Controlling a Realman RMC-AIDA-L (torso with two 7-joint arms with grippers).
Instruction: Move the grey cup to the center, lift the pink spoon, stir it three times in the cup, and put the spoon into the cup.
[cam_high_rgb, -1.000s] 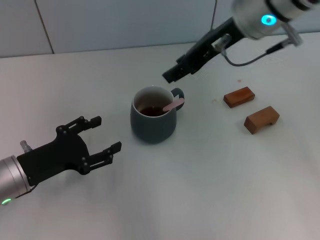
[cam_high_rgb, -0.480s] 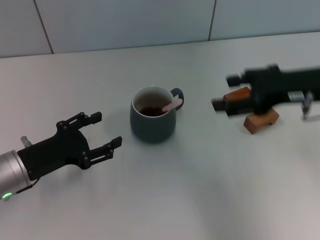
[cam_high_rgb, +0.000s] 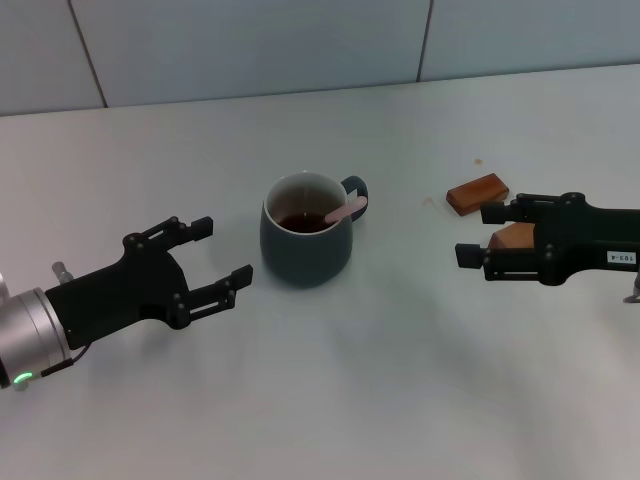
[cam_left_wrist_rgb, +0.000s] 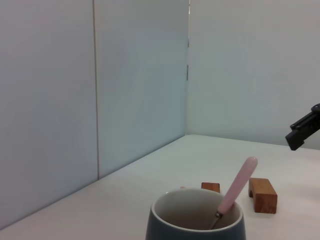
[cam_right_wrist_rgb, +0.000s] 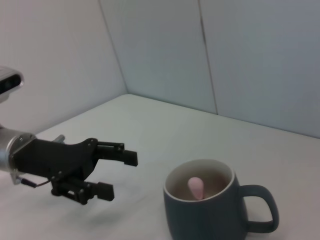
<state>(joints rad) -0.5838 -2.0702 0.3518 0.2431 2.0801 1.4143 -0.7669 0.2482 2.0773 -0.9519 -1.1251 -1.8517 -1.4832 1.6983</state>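
The grey cup stands mid-table with brown liquid inside, its handle turned to the far right. The pink spoon rests in it, the pale handle leaning on the rim by the cup's handle. My left gripper is open, low over the table just left of the cup, holding nothing. My right gripper is open and empty, well right of the cup, fingers pointing toward it. In the left wrist view the cup and spoon sit close ahead. The right wrist view shows the cup, the spoon's tip and the left gripper.
Two brown wooden blocks lie on the right: one just beyond my right gripper, the other partly hidden behind its fingers. The white table meets a pale tiled wall at the back.
My right arm has swung from above and behind the cup down to the right, ending low beside the blocks. The left gripper has edged slightly toward the cup. Cup and spoon have not moved.
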